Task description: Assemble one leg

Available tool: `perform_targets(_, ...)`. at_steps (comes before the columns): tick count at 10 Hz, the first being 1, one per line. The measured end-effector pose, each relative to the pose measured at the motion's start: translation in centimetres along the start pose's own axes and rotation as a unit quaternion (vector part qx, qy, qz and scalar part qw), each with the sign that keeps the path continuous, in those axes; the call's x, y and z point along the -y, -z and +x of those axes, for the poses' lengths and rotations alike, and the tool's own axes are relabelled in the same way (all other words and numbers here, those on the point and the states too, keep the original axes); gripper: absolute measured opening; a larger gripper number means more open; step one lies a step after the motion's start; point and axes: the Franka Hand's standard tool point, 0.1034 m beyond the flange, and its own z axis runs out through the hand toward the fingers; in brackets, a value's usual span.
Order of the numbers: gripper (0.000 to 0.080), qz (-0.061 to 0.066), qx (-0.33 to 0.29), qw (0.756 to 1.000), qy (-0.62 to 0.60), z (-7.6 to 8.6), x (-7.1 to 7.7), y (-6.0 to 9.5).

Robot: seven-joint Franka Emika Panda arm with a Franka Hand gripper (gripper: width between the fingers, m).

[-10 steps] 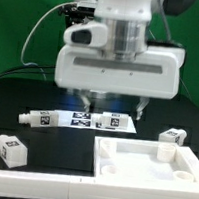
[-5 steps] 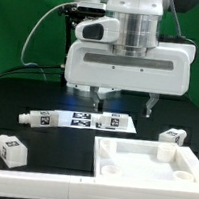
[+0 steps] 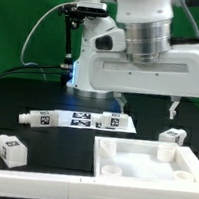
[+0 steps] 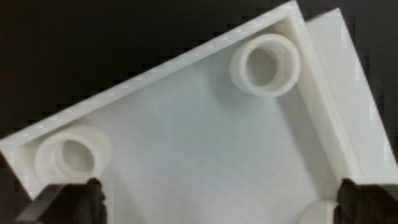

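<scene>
Green cloth backs a black table (image 3: 61, 148), where a white tray (image 3: 145, 162) fills the near corner at the exterior view's right. The leg (image 3: 171, 137) sits on the table at the tray's far edge, close to the tray's far corner at the exterior view's right. Whether it touches the tray or stands just beside it cannot be told. The claw (image 3: 146, 104) hangs above the inside of the tray, spread wide and holding nothing. The leg lies behind the claw, beyond the tray's far edge, so the coming move seems to call for a short shift toward that side before any descent. The leg is a longish block with a narrower neck at one end, which shows its long axis, but its tilt is hard to judge at this size. A second block (image 3: 10, 151) lies well apart from the tray toward the exterior view's left, and tagged rods (image 3: 80, 118) lie beyond the tray's other far corner. The wrist view shows only the tray floor with two round sockets (image 4: 270, 66) and the dark fingertips (image 4: 71, 200); the leg is outside that view. The table behind the claw shows between and below the fingers.
</scene>
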Motion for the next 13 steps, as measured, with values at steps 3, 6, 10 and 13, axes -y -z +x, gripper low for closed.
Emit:
perform_targets(3, 0.0649, 0.002, 0.002, 1.000, -0.011, -0.2, -0.1, -0.4)
perform_targets(6, 0.0649, 0.062, 0.053, 0.986, -0.145, -1.5, 1.1, -1.2)
perform_targets(10, 0.0649, 0.054, 0.163, 0.976, -0.136, -1.7, -1.3, -1.5)
perform_targets(13, 0.0649, 0.061, 0.275, 0.941, -0.186, -4.0, -0.9, -3.1)
